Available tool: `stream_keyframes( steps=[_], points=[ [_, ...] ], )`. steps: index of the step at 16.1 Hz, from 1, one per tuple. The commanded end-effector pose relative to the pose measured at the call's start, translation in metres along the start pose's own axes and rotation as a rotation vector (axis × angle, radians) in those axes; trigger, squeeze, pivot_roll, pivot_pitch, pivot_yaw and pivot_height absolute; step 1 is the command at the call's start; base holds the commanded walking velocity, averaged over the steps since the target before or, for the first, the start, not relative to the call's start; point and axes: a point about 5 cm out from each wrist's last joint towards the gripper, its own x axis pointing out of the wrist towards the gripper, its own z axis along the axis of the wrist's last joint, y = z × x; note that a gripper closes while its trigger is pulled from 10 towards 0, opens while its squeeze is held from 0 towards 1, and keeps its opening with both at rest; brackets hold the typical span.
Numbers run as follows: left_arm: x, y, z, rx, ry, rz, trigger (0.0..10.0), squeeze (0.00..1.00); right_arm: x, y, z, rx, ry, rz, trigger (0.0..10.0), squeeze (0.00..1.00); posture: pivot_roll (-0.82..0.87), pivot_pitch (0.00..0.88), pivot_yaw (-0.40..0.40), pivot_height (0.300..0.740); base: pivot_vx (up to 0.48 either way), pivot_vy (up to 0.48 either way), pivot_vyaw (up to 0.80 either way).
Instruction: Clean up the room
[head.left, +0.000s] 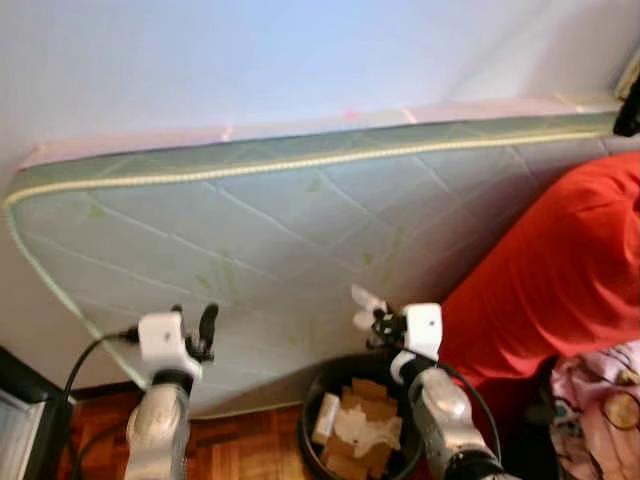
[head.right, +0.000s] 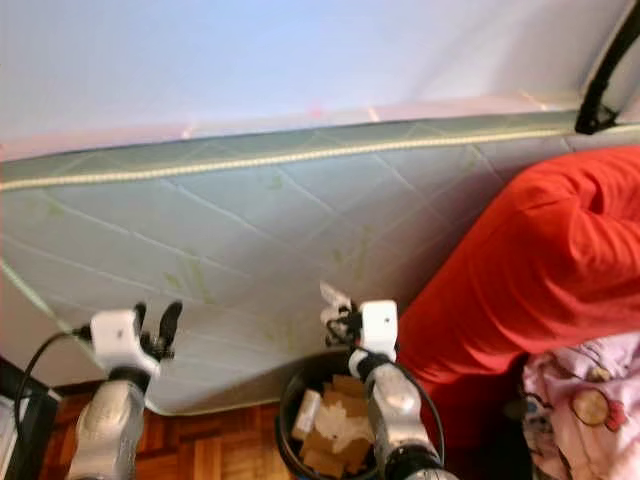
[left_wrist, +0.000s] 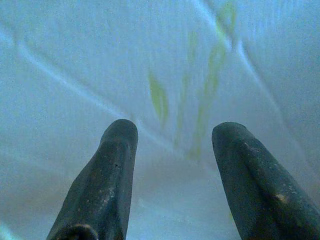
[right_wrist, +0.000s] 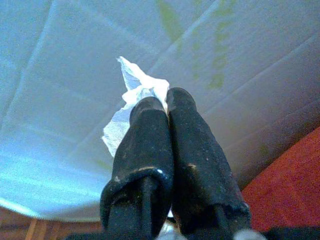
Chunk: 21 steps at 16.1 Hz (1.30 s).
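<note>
Mattress (head.left: 300, 230) behind; right gripper (right_wrist: 162, 97) pinches crumpled tissue (right_wrist: 131, 107), upright, above bin (head.left: 312, 400).

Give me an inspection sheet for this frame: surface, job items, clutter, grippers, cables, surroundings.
Surface: wooden floor; pale quilted mattress leaning on the wall.
Job's things: white paper scrap pinched in the right gripper; black bin below it, holding cardboard and paper scraps.
Clutter: red fabric draped on the mattress's right side; pink patterned cloth beneath it.
Grippers: right gripper shut on the scrap, raised above the bin; left gripper open, empty, facing the mattress.
Cables: black cable running off the left wrist; another along the right forearm.
Surroundings: plain wall above; dark furniture edge at far left; black strap at top right.
</note>
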Motion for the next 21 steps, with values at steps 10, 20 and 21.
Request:
stream_keyframes(
  steps=[10, 20, 21],
  points=[
    [-0.015, -0.005, 0.02, -0.041, 0.018, -0.024, 10.0, 0.0, -0.017, -0.011, -0.016, 0.004, 0.045, -0.053, 10.0, 0.0, 0.08, 0.194, -0.053, 0.672, 0.0, 0.0, 0.0],
    [-0.02, -0.007, 0.025, -0.044, 0.055, -0.066, 10.0, 0.0, -0.02, -0.012, -0.021, 0.054, 0.057, -0.095, 10.0, 0.0, 0.1, 0.216, -0.042, 0.657, 0.0, 0.0, 0.0],
    [-0.02, -0.007, 0.025, -0.045, 0.056, -0.065, 10.0, 0.0, -0.02, -0.013, -0.021, 0.052, 0.06, -0.095, 10.0, 0.0, 0.1, 0.217, -0.042, 0.657, 0.0, 0.0, 0.0]
  ],
)
